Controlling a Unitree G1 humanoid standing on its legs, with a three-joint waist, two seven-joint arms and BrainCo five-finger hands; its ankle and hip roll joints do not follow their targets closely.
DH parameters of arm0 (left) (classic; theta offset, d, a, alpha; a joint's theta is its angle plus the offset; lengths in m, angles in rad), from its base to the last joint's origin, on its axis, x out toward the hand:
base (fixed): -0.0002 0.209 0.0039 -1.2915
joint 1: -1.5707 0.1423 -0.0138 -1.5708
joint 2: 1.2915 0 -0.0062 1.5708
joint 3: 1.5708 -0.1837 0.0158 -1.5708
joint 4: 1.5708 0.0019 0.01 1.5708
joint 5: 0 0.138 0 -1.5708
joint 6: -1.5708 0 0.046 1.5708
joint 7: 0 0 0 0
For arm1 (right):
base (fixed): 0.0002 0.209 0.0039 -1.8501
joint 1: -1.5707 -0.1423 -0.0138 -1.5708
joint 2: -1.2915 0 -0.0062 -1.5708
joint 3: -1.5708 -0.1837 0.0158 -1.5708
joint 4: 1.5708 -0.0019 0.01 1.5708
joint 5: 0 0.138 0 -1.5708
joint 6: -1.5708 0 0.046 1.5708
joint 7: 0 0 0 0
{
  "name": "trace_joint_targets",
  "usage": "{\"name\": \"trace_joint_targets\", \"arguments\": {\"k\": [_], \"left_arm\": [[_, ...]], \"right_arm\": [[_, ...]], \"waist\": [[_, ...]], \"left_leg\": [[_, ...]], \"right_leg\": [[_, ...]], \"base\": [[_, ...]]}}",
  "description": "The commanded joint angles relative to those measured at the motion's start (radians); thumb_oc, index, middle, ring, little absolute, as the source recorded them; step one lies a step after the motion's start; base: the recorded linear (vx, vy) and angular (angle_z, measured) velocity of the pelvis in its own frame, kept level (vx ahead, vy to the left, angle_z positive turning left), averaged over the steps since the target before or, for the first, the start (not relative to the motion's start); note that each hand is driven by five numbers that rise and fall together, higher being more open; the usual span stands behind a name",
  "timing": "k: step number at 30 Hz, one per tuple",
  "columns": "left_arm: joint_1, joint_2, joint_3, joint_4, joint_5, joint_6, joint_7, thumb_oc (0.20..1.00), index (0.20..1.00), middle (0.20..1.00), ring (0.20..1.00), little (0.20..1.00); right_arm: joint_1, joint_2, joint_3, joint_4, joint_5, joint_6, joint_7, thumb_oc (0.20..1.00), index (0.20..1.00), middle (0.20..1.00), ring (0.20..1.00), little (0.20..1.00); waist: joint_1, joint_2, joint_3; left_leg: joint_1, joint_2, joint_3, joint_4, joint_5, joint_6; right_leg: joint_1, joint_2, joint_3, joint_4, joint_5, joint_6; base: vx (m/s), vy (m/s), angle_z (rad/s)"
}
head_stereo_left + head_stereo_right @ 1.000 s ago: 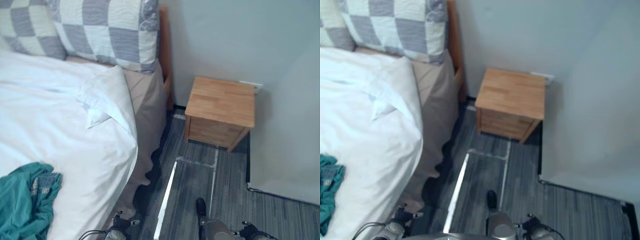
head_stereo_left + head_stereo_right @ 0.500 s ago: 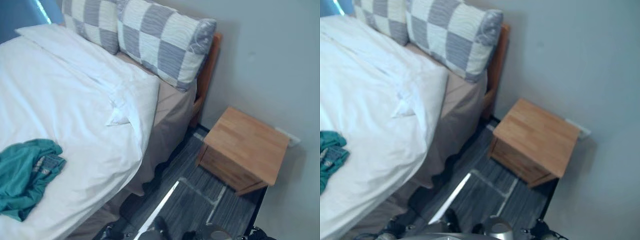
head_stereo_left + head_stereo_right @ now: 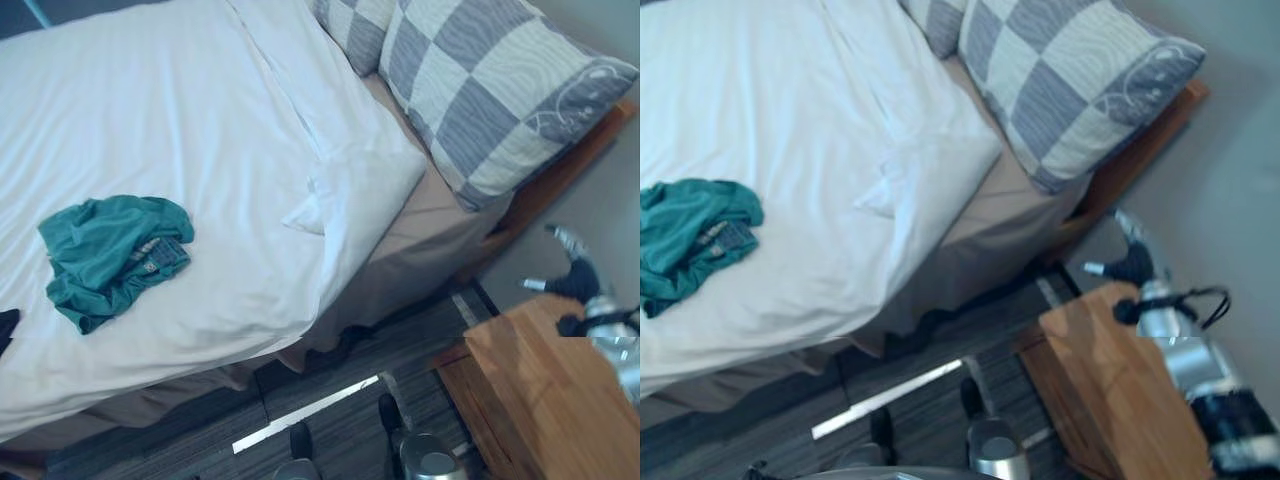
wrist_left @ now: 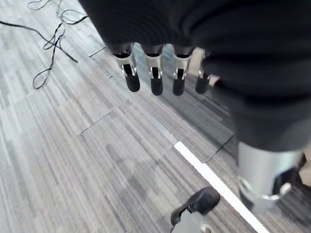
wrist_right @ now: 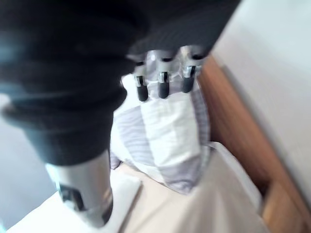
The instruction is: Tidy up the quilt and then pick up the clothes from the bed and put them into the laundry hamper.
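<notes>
White quilt (image 3: 180,120) rumpled near checked pillow (image 3: 500,100), teal clothes (image 3: 105,250) atop. Both hands empty, fingers relaxed: right hand (image 3: 575,280) raised beside nightstand (image 3: 550,400), left hand (image 4: 155,73) over floor. Best to flatten that folded corner first.

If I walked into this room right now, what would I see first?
Probably the crumpled teal clothes lying on the big white quilt, near the bed's close edge. Next, the grey-and-white checked pillows at the head of the bed. The robot's right hand hangs in the air, fingers relaxed, above the wooden nightstand beside the bed.
</notes>
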Motion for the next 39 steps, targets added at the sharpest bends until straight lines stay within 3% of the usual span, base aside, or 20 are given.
{"name": "trace_joint_targets", "arguments": {"k": [1, 5, 6, 7, 8, 10, 19, 20, 21, 23, 27, 30, 32, 33, 34, 37, 39], "left_arm": [[-0.074, 0.063, -0.044, 0.026, -0.008, -0.021, 0.021, 1.000, 1.000, 1.000, 1.000, 1.000], [-0.102, 0.056, -0.071, 0.028, -0.044, -0.026, 0.033, 1.000, 1.000, 1.000, 1.000, 1.000], [-0.117, 0.060, -0.083, 0.026, -0.054, -0.027, 0.036, 1.000, 1.000, 1.000, 1.000, 1.000], [-0.127, 0.067, -0.092, 0.014, -0.060, -0.027, 0.036, 1.000, 1.000, 1.000, 1.000, 1.000], [-0.125, 0.068, -0.096, 0.002, -0.052, -0.028, 0.034, 1.000, 1.000, 1.000, 1.000, 1.000], [-0.136, 0.077, -0.106, -0.007, -0.053, -0.029, 0.033, 1.000, 1.000, 1.000, 1.000, 1.000], [-0.200, 0.121, -0.145, -0.008, -0.051, -0.047, 0.049, 1.000, 1.000, 1.000, 1.000, 1.000], [-0.251, 0.139, -0.153, -0.005, -0.037, -0.052, 0.045, 1.000, 1.000, 1.000, 1.000, 1.000], [-0.247, 0.138, -0.153, -0.007, -0.043, -0.059, 0.042, 1.000, 1.000, 1.000, 1.000, 1.000], [-0.246, 0.114, -0.163, -0.015, -0.062, -0.059, 0.043, 1.000, 1.000, 1.000, 1.000, 1.000], [-0.273, 0.091, -0.170, -0.024, -0.079, -0.057, 0.042, 1.000, 1.000, 1.000, 1.000, 1.000], [-0.286, 0.071, -0.161, -0.022, -0.079, -0.043, 0.043, 1.000, 1.000, 1.000, 1.000, 1.000], [-0.282, 0.044, -0.142, -0.018, -0.068, -0.026, 0.043, 1.000, 1.000, 1.000, 1.000, 1.000], [-0.275, 0.036, -0.137, -0.015, -0.062, -0.021, 0.042, 1.000, 1.000, 1.000, 1.000, 1.000], [-0.266, 0.027, -0.129, -0.010, -0.059, -0.012, 0.037, 1.000, 1.000, 1.000, 1.000, 1.000], [-0.255, 0.018, -0.116, 0.000, -0.054, 0.000, 0.030, 1.000, 1.000, 1.000, 1.000, 1.000], [-0.238, 0.010, -0.095, 0.025, -0.052, 0.014, 0.023, 1.000, 1.000, 1.000, 1.000, 1.000]], "right_arm": [[-0.218, -0.023, 0.121, 0.036, -0.021, -0.039, -0.017, 1.000, 1.000, 1.000, 1.000, 1.000], [-0.436, -0.026, 0.259, 0.095, 0.002, -0.032, -0.039, 1.000, 1.000, 1.000, 1.000, 1.000], [-0.468, -0.039, 0.276, 0.112, 0.008, -0.024, -0.045, 1.000, 1.000, 1.000, 1.000, 1.000], [-0.532, -0.062, 0.325, 0.146, 0.001, -0.009, -0.055, 1.000, 1.000, 1.000, 1.000, 1.000], [-0.574, -0.052, 0.346, 0.164, -0.001, -0.004, -0.062, 1.000, 1.000, 1.000, 1.000, 1.000], [-0.658, -0.047, 0.390, 0.214, -0.007, 0.008, -0.070, 1.000, 1.000, 1.000, 1.000, 1.000], [-0.865, -0.002, 0.525, 0.447, 0.056, 0.002, -0.095, 1.000, 1.000, 1.000, 1.000, 1.000], [-0.879, 0.032, 0.567, 0.481, 0.059, 0.004, -0.076, 0.501, 0.501, 0.501, 0.501, 0.501], [-0.885, 0.037, 0.573, 0.494, 0.061, 0.005, -0.077, 0.200, 0.200, 0.200, 0.200, 0.200], [-0.895, 0.059, 0.590, 0.611, 0.057, 0.017, -0.072, 0.200, 0.200, 0.200, 0.200, 0.200], [-0.829, 0.080, 0.545, 0.633, 0.071, 0.024, -0.082, 0.200, 0.200, 0.200, 0.200, 0.200], [-0.672, 0.087, 0.445, 0.588, 0.080, 0.029, -0.089, 0.200, 0.200, 0.200, 0.200, 0.200], [-0.454, 0.101, 0.308, 0.538, 0.080, 0.034, -0.096, 0.200, 0.200, 0.200, 0.200, 0.200], [-0.368, 0.113, 0.251, 0.528, 0.086, 0.035, -0.095, 0.511, 0.511, 0.511, 0.511, 0.511], [-0.286, 0.135, 0.192, 0.527, 0.113, 0.035, -0.098, 1.000, 1.000, 1.000, 1.000, 1.000], [-0.178, 0.179, 0.112, 0.535, 0.156, 0.036, -0.098, 1.000, 1.000, 1.000, 1.000, 1.000], [-0.070, 0.234, 0.009, 0.582, 0.263, 0.029, -0.104, 1.000, 1.000, 1.000, 1.000, 1.000]], "waist": [[0.067, -0.069, 0.007], [0.090, -0.062, 0.059], [0.096, -0.065, 0.074], [0.078, -0.067, 0.088], [0.078, -0.052, 0.106], [0.084, -0.044, 0.121], [0.105, -0.011, 0.181], [0.100, -0.002, 0.194], [0.105, 0.007, 0.196], [0.112, 0.015, 0.197], [0.106, 0.013, 0.188], [0.089, 0.006, 0.171], [0.068, -0.007, 0.128], [0.062, -0.012, 0.115], [0.053, -0.016, 0.098], [0.044, -0.017, 0.067], [0.023, -0.021, 0.043]], "left_leg": [[0.023, 0.017, -0.047, 0.048, -0.116, -0.084], [-0.046, 0.022, -0.079, 0.066, -0.079, -0.097], [-0.074, 0.017, -0.046, 0.095, -0.082, -0.094], [-0.095, 0.019, 0.073, 0.168, -0.115, -0.082], [-0.121, 0.024, 0.118, 0.194, -0.109, -0.073], [-0.142, 0.032, 0.145, 0.180, -0.093, -0.082], [-0.255, 0.038, 0.133, 0.148, -0.043, -0.086], [-0.281, 0.041, 0.137, 0.163, -0.046, -0.089], [-0.290, 0.039, 0.133, 0.168, -0.044, -0.088], [-0.300, 0.037, 0.116, 0.182, -0.041, -0.091], [-0.280, 0.038, 0.107, 0.177, -0.038, -0.092], [-0.226, 0.034, 0.106, 0.163, -0.052, -0.092], [-0.169, 0.029, 0.113, 0.138, -0.060, -0.089], [-0.141, 0.028, 0.114, 0.128, -0.067, -0.087], [-0.117, 0.025, 0.116, 0.116, -0.070, -0.087], [-0.088, 0.022, 0.120, 0.096, -0.068, -0.084], [-0.046, 0.022, 0.133, 0.076, -0.074, -0.084]], "right_leg": [[-0.019, -0.101, -0.008, 0.076, -0.178, 0.098], [-0.046, -0.091, -0.040, 0.080, -0.176, 0.082], [-0.057, -0.103, -0.064, 0.084, -0.177, 0.077], [-0.091, -0.122, -0.123, 0.111, -0.193, 0.074], [-0.103, -0.119, -0.147, 0.131, -0.201, 0.074], [-0.130, -0.115, -0.166, 0.158, -0.199, 0.070], [-0.312, -0.110, -0.168, 0.251, -0.188, 0.078], [-0.351, -0.115, -0.159, 0.286, -0.200, 0.079], [-0.362, -0.118, -0.163, 0.298, -0.202, 0.079], [-0.364, -0.122, -0.175, 0.316, -0.212, 0.076], [-0.329, -0.122, -0.181, 0.294, -0.212, 0.071], [-0.269, -0.115, -0.185, 0.272, -0.218, 0.069], [-0.207, -0.107, -0.188, 0.225, -0.206, 0.069], [-0.179, -0.108, -0.188, 0.213, -0.209, 0.071], [-0.155, -0.108, -0.187, 0.196, -0.205, 0.071], [-0.124, -0.108, -0.185, 0.165, -0.195, 0.073], [-0.088, -0.108, -0.179, 0.142, -0.193, 0.076]], "base": [[-0.04, -0.224, 0.30], [-0.11, -0.150, 0.30], [-0.17, -0.179, 0.43], [-0.17, -0.206, 0.90], [-0.11, -0.131, 1.20], [-0.11, -0.044, 1.12], [-0.08, -0.028, 0.01], [-0.06, 0.000, -0.12], [-0.08, -0.013, -0.10], [-0.04, -0.036, -0.01], [0.01, -0.009, 0.14], [0.05, 0.005, 0.10], [0.17, -0.008, 0.10], [0.15, -0.001, -0.06], [0.14, 0.006, -0.14], [0.09, 0.012, -0.06], [0.14, 0.045, 0.07]]}}
